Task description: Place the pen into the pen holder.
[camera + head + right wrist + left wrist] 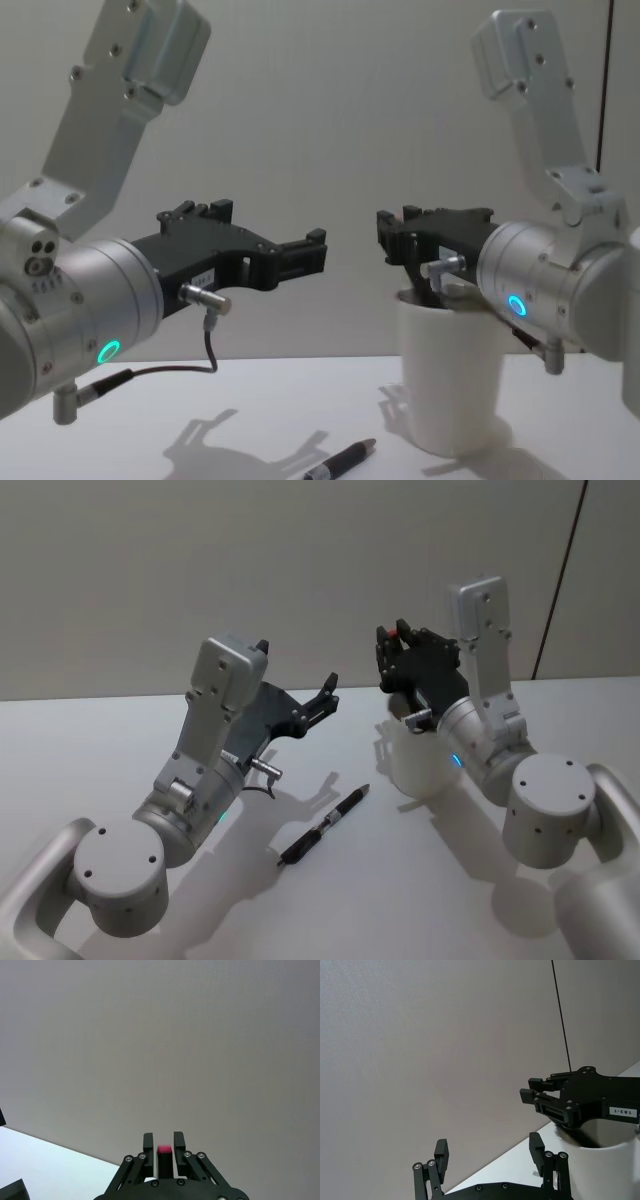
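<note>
Head view: whole pen (323,826) on table (400,890); chest view: one end.

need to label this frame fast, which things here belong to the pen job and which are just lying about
Belong to the job:
- pen, lying on the table
- pen holder, the white cup, upright
- left gripper, raised, open
- right gripper, raised near the cup's rim, shut

Just there:
- table
- wall behind

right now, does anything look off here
One thing: the right claw, above the upright pen holder, pinches a black marker with a red end. The pen lies flat on the table; nothing spilled. The left claw hovers open.
</note>
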